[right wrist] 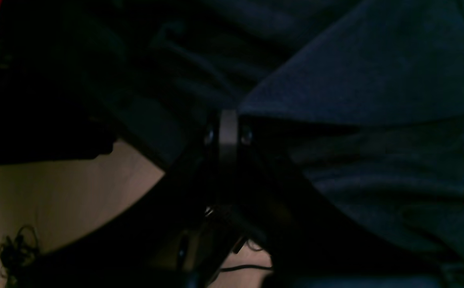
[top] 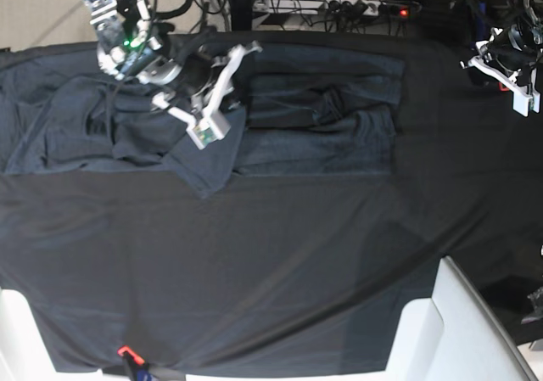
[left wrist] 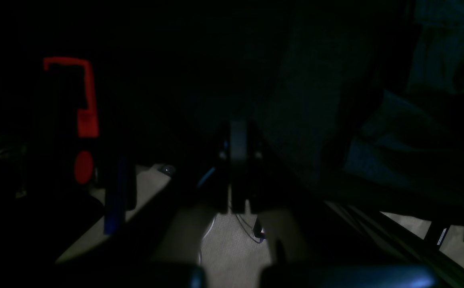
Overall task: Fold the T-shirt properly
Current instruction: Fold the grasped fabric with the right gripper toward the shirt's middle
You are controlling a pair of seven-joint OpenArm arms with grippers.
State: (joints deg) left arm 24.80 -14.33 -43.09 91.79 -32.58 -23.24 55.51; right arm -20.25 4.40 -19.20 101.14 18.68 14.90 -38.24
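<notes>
Two arms in play, only one near the work. Right gripper (top: 222, 88) hangs over the T-shirt (top: 318, 126), which lies crumpled on the black table cloth (top: 271, 271) at the far side of the table. Shirt body spreads away from the gripper toward the idle arm; a sleeve or corner flap pokes out just below the gripper tips. In the right wrist view the jaws look pressed together with grey knit (right wrist: 376, 72) bunched right against them, but too dark to be sure cloth is pinched; cannot tell.

Left gripper (top: 513, 75) sits well apart from the shirt, off near the table edge. Left wrist view is nearly black; jaw state cannot be told there either.

Handling judgement: light, limp knit, no stiffness, will sag and drag wrinkles when lifted, and may cling to the cloth under it. Best hold is likely a hem corner or sleeve edge, pinching one layer only, not the table cloth beneath.
</notes>
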